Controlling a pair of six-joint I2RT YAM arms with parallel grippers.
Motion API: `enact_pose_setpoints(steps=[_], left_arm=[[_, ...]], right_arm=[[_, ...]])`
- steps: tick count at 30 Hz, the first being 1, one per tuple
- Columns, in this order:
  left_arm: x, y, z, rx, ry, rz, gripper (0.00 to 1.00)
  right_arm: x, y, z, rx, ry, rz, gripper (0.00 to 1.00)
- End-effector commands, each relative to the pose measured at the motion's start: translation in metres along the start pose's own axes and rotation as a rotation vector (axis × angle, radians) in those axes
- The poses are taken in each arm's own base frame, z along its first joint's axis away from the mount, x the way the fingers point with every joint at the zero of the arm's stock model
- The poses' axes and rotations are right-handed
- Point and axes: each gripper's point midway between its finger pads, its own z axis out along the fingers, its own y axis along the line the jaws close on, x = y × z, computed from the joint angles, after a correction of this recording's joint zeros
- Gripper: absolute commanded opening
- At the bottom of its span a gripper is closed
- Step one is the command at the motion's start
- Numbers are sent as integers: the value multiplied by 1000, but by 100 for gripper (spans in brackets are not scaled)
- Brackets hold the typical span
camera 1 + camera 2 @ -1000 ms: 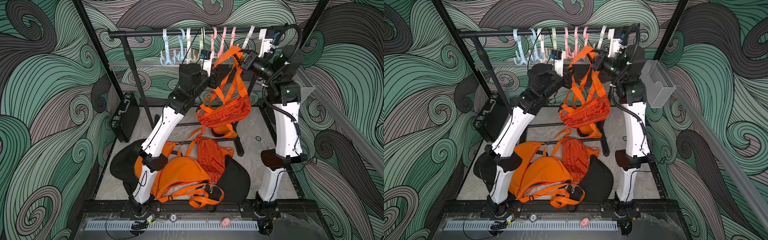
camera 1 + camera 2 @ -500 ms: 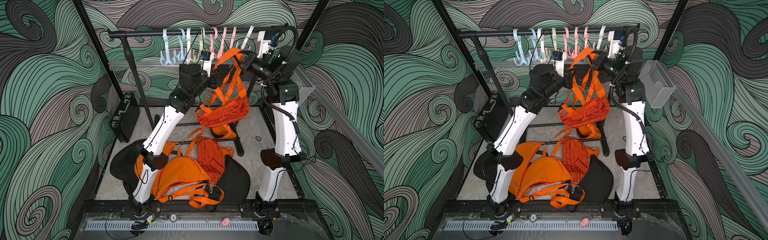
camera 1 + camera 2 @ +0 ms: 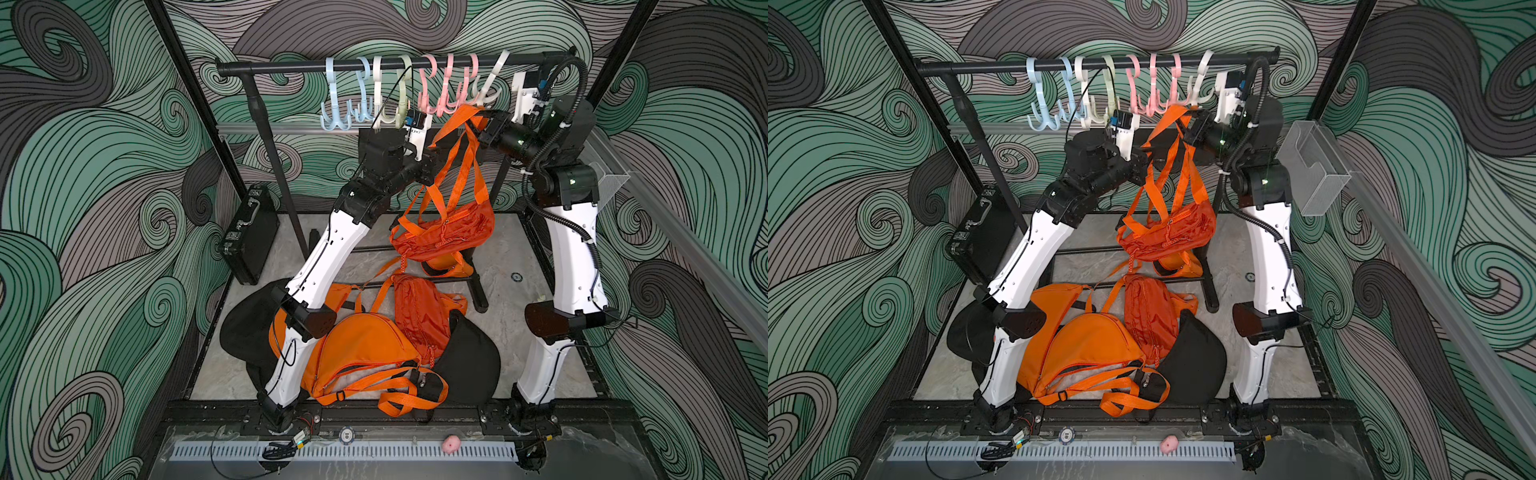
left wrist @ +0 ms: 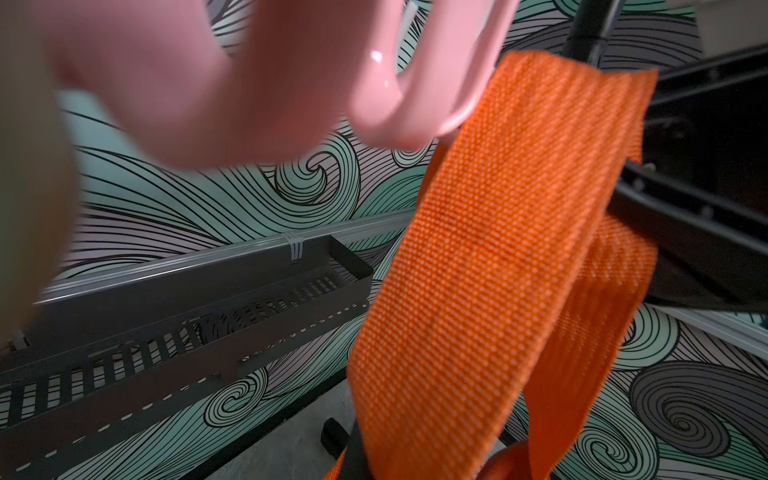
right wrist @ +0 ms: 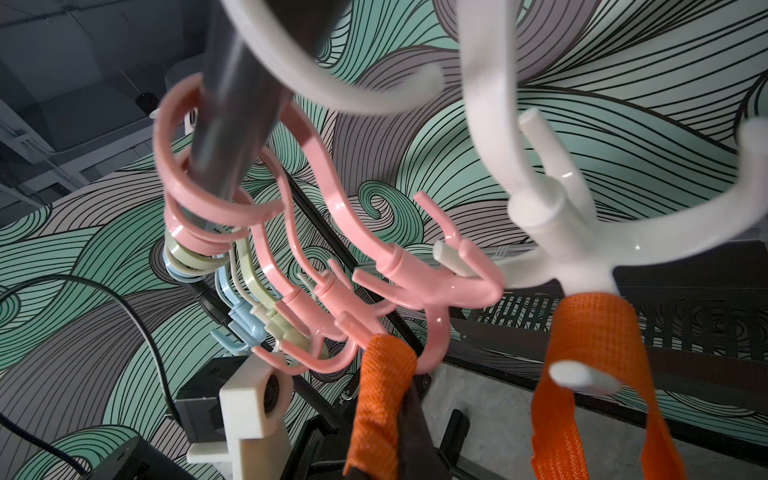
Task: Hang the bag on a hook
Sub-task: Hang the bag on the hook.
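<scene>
A small orange bag (image 3: 446, 235) (image 3: 1169, 232) hangs in the air below a black rail (image 3: 291, 66) of blue, white, green and pink hooks. Its webbing strap (image 3: 459, 120) (image 3: 1169, 118) reaches up to the pink hook (image 3: 446, 89) and the white hook (image 3: 492, 81) at the rail's right end. My left gripper (image 3: 433, 160) (image 4: 386, 461) is shut on the strap (image 4: 478, 270), close under a blurred pink hook (image 4: 395, 95). My right gripper (image 3: 483, 126) (image 5: 390, 449) is shut on the strap (image 5: 382, 395) higher up. The strap's loop (image 5: 594, 332) lies against the white hook (image 5: 552, 232), whose prong (image 5: 579, 376) pokes out in front of it.
Two more orange bags (image 3: 357, 353) (image 3: 419, 316) and black bags (image 3: 469, 361) lie on the floor between the arm bases. A black case (image 3: 249, 232) leans at the left by the rack's post (image 3: 274, 166). A clear basket (image 3: 1312, 170) hangs on the right wall.
The right arm has shifted slightly left with the strap, toward the hooks. The left arm and the hanging bag have barely moved.
</scene>
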Motion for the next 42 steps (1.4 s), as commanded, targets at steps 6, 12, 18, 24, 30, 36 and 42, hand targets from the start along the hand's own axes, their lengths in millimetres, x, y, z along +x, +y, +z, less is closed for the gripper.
enact_pose_setpoints(steps=[6,12,18,24,30,36,42], left_arm=[[24,11,0,-3,98,21,0],[43,13,4,-3,154,43,0],[44,14,2,-9,160,55,16],[44,13,1,-6,162,51,38],[48,10,1,2,173,50,41],[57,10,4,0,194,61,27],[64,11,4,-1,217,64,14]], right_arm=[[-40,12,-27,26,-139,-48,0],[-37,4,-21,32,-130,-19,0],[-35,4,-23,35,-126,-23,22],[-33,9,-26,24,-115,-31,43],[-23,6,-27,28,-95,-29,46],[-19,-7,-24,77,-88,-20,39],[-8,-6,-10,47,-30,-7,37]])
